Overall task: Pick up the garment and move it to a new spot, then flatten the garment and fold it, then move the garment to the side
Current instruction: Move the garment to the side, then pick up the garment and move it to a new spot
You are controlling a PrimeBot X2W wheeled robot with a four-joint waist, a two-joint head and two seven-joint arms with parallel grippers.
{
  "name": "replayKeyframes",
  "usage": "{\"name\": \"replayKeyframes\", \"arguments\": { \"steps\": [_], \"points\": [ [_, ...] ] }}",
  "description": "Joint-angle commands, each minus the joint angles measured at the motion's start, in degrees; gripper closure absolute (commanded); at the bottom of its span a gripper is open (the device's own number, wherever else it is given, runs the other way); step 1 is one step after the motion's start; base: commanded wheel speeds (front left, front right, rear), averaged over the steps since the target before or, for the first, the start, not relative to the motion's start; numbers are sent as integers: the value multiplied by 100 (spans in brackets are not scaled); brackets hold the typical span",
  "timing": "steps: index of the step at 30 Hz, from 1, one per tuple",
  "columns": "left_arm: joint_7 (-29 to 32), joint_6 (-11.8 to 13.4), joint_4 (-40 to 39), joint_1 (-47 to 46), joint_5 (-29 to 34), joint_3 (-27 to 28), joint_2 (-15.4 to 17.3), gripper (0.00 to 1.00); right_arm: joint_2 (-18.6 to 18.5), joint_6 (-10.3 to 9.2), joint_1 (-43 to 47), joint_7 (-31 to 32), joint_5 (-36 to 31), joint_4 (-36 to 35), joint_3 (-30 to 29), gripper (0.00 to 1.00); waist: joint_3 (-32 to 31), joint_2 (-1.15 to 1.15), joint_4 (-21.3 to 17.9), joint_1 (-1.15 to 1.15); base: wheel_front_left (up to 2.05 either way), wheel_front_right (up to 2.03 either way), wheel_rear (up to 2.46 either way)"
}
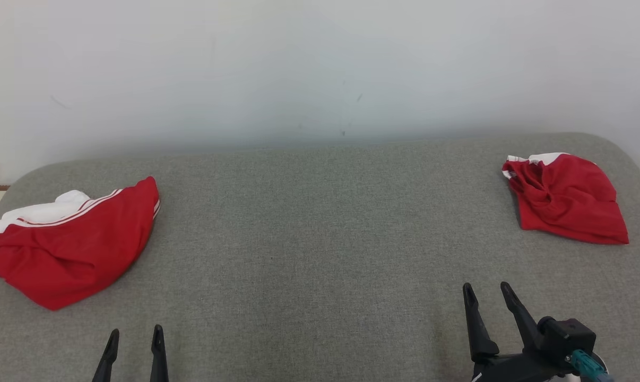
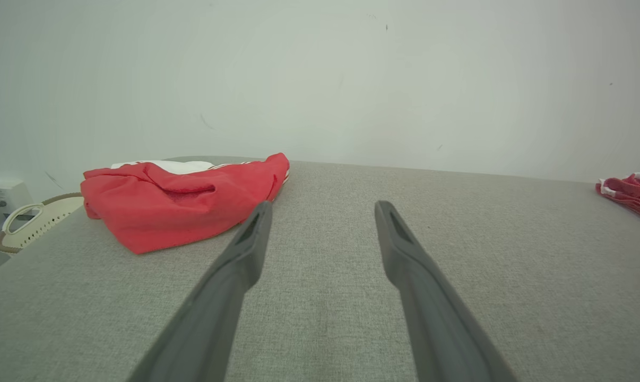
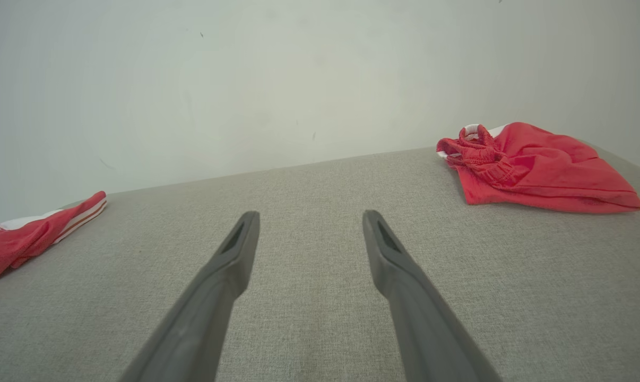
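Two red garments with white trim lie on the grey table (image 1: 320, 239). One garment (image 1: 70, 241) is bunched at the far left, also seen in the left wrist view (image 2: 182, 199). The other garment (image 1: 567, 196) is crumpled at the far right, with its gathered waistband showing in the right wrist view (image 3: 532, 164). My left gripper (image 1: 135, 336) is open near the front edge, below and right of the left garment, holding nothing (image 2: 322, 209). At the lower right, my right gripper (image 1: 485, 292) stands open and empty, well short of the right garment (image 3: 309, 217).
A pale wall (image 1: 320, 69) rises right behind the table's far edge. A cream perforated basket (image 2: 36, 220) with a handle sits off the table's left end. Bare grey cloth stretches between the two garments.
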Motion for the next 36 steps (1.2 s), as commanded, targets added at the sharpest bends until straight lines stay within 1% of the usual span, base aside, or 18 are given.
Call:
{"name": "replayKeyframes", "arguments": {
  "steps": [1, 20, 27, 28, 36],
  "points": [
    [-19, -12, 17, 62, 43, 15, 0, 0, 21, -4, 87, 31, -49, -39, -3, 0, -6, 0, 6, 0, 0, 0, 0],
    [-19, -3, 44, 83, 46, 64, -10, 0, 27, -4, 161, 113, -40, -71, -57, 0, -48, 0, 36, 0, 0, 0, 0],
    [-18, 15, 46, 85, 65, 44, -12, 0, 33, -4, 207, 127, -30, -92, -93, 0, -63, 0, 354, 0, 0, 0, 0],
    [-18, 15, 46, 85, 65, 44, -12, 0, 33, -4, 207, 127, -30, -92, -93, 0, -63, 0, 354, 0, 0, 0, 0],
    [-19, 46, 71, 95, 98, 92, 28, 0, 45, -4, 230, 108, 14, -42, -33, 0, -91, 0, 919, 0, 0, 0, 0]
  ]
}}
